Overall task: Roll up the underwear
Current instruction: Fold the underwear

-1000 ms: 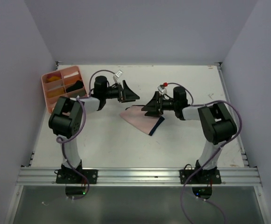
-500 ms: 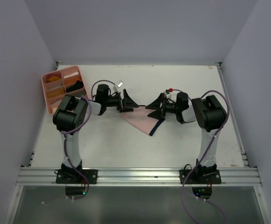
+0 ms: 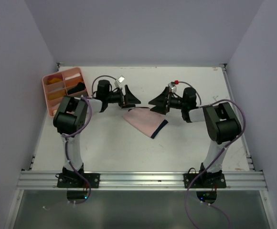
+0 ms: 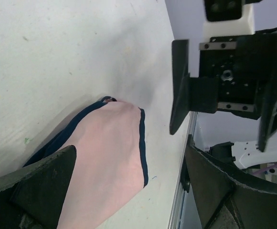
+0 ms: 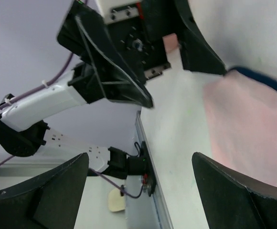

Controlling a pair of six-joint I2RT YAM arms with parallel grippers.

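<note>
Underwear (image 3: 145, 121), pale pink with dark edging, lies flat and unrolled at the centre of the worktop (image 3: 105, 143), one corner pointing toward the near edge. Left pincer (image 3: 133, 97) and right pincer (image 3: 156, 102) both stand wide open and empty. They face each other just above the garment's far edge, and neither appears to touch the cloth. Pink tray (image 3: 47, 95) sits at the far left corner, well apart.

Assessment: rolling not yet begun; the step in hand is taking hold of an edge.

Recommended: lower both pincers together onto the same edge, near its two ends, and pinch the hem squarely. Keep the lift low and level so the cloth turns over itself without bunching.

Risk: an uneven grip would likely skew the roll.
</note>
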